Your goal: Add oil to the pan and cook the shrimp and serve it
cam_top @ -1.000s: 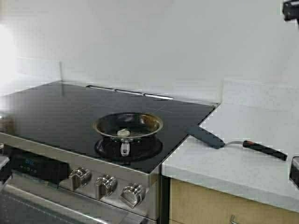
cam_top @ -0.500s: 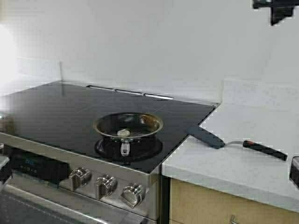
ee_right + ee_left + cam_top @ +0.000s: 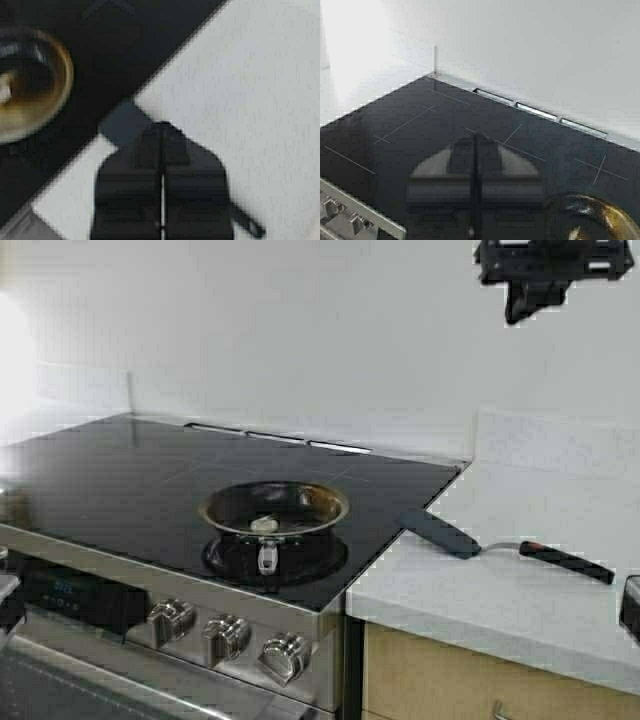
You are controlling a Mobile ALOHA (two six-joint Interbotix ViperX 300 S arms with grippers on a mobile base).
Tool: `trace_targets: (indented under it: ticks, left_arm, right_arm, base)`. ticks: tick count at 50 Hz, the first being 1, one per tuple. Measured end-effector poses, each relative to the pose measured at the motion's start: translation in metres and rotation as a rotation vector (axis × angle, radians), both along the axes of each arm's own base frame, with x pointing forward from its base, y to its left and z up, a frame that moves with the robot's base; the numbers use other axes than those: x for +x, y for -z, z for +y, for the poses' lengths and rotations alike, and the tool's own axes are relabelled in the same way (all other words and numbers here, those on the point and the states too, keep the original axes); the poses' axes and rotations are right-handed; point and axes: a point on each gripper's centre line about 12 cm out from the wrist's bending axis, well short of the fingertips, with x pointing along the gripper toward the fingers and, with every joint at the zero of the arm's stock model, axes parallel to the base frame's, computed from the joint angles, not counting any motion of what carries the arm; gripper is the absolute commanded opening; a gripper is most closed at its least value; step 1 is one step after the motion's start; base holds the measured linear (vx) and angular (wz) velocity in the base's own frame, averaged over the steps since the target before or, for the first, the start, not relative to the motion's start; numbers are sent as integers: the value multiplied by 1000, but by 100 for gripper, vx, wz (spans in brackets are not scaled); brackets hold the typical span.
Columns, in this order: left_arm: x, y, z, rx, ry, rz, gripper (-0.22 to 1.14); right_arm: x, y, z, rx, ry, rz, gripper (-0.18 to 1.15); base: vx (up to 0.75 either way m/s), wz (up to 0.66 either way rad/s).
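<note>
The steel pan point(image 3: 274, 508) sits on the front burner of the black cooktop point(image 3: 120, 480), its stubby handle pointing toward the knobs. One pale curled shrimp point(image 3: 265, 525) lies inside it near the front wall. My right gripper point(image 3: 520, 310) hangs high in the air above the counter, shut and holding nothing. In the right wrist view it point(image 3: 162, 127) hovers over a spatula point(image 3: 122, 125), with the pan point(image 3: 55, 95) off to one side. My left gripper point(image 3: 475, 142) is shut and empty above the cooktop beside the pan point(image 3: 600, 215). The oil is out of view.
A spatula point(image 3: 440, 534) with a dark blade and a black-and-red handle lies on the white counter point(image 3: 540, 600), its blade overlapping the stove's edge. Control knobs point(image 3: 228, 635) line the stove front. A white wall stands behind.
My right gripper has travelled left along the top of the high view and more of it shows now. The pan, shrimp and spatula have not moved.
</note>
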Motion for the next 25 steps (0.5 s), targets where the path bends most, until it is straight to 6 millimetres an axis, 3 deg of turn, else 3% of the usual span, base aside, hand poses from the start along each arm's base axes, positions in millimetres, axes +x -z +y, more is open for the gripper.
trace_targets:
  ticks: [4,9,15,21,25]
  left_arm:
    - [0,0,0,0,2,-2,3]
    - [0,0,0,-2,2,-3,3]
    - [0,-1,0,-3,2,-3,3]
    - [0,0,0,-5,2,-1,3]
    - [0,-1,0,-5,0,-3,3]
  right_arm:
    - [-6,7,1,-45,2,52,8]
    - [-13,13,7,-115,-20,103,21]
    - [-22,28,16,-160,-24,185,59]
    - [-29,45,26,-19,37,243,96]
    - [-34,56,30,97,77,257,105]
  base:
    - [0,0]
    - [0,0]
    - [0,0]
    - [0,0]
    - [0,0]
